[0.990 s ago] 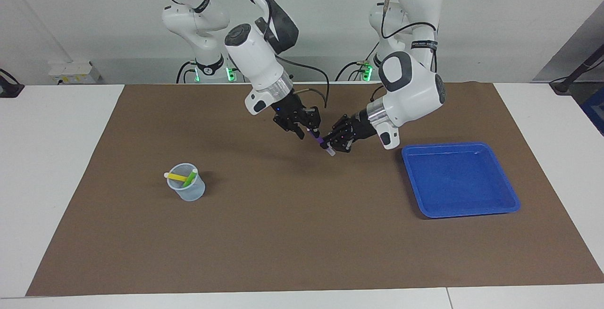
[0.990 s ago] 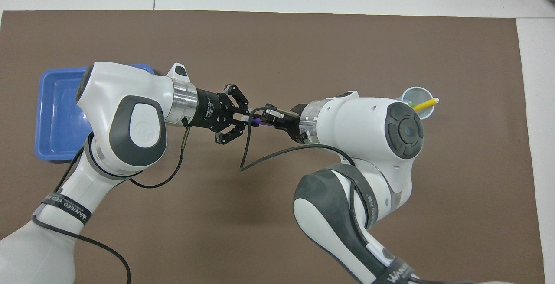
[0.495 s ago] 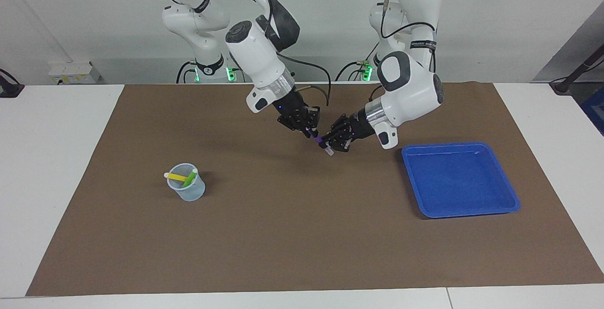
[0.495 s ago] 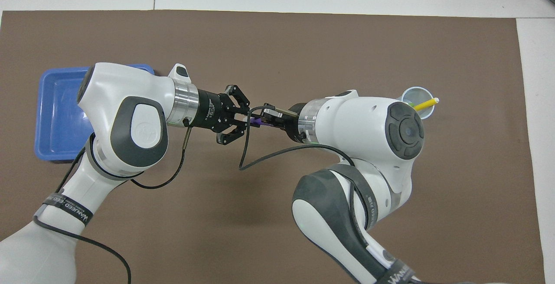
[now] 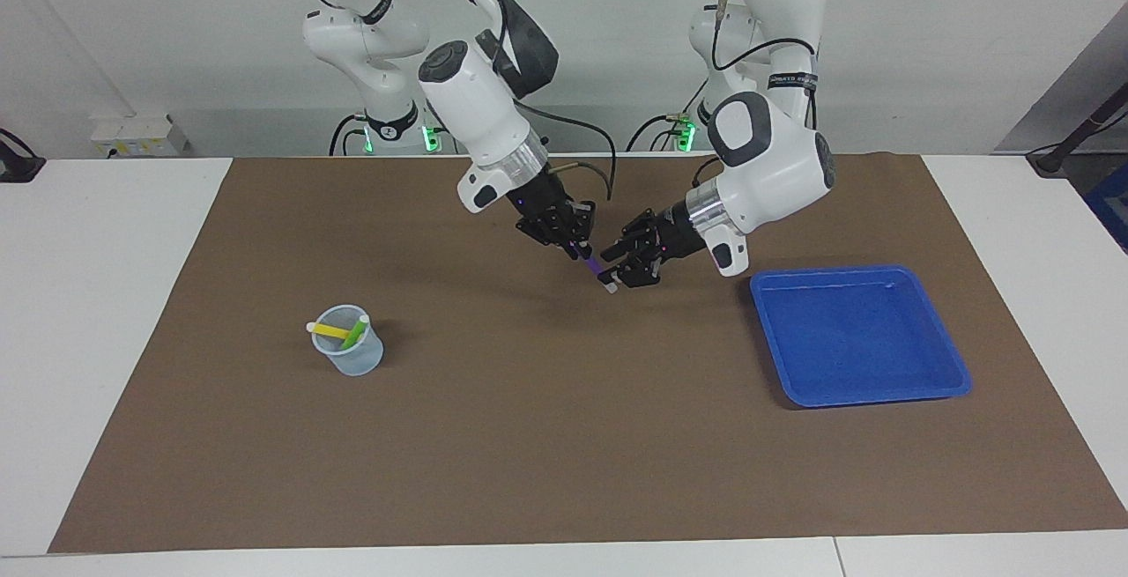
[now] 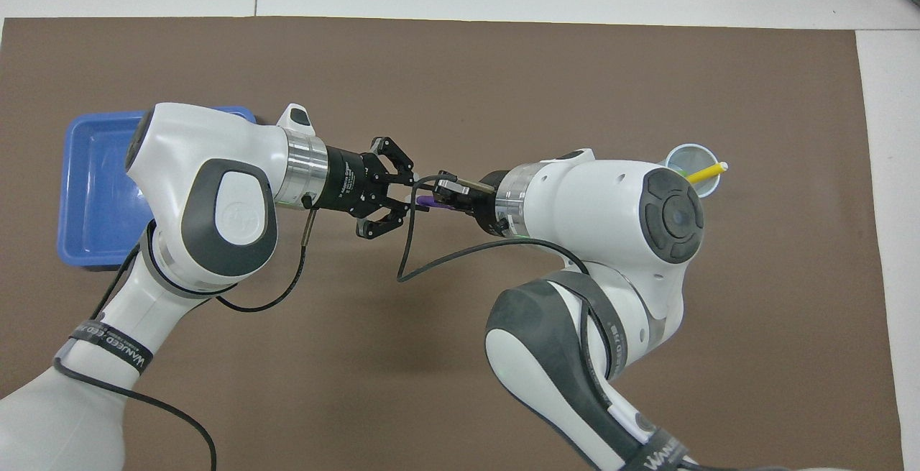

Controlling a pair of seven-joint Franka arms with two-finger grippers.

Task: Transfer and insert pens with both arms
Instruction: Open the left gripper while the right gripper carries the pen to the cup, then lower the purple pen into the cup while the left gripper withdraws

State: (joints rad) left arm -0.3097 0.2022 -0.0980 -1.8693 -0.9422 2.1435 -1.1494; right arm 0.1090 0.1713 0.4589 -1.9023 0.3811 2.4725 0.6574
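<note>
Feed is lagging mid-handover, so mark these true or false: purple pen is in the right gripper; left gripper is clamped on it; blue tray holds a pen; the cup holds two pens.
1. The right gripper holds the purple pen: true.
2. The left gripper is clamped on it: false, its fingers are open.
3. The blue tray holds a pen: false, none shows in it.
4. The cup holds the yellow pen and green pen: true.
</note>
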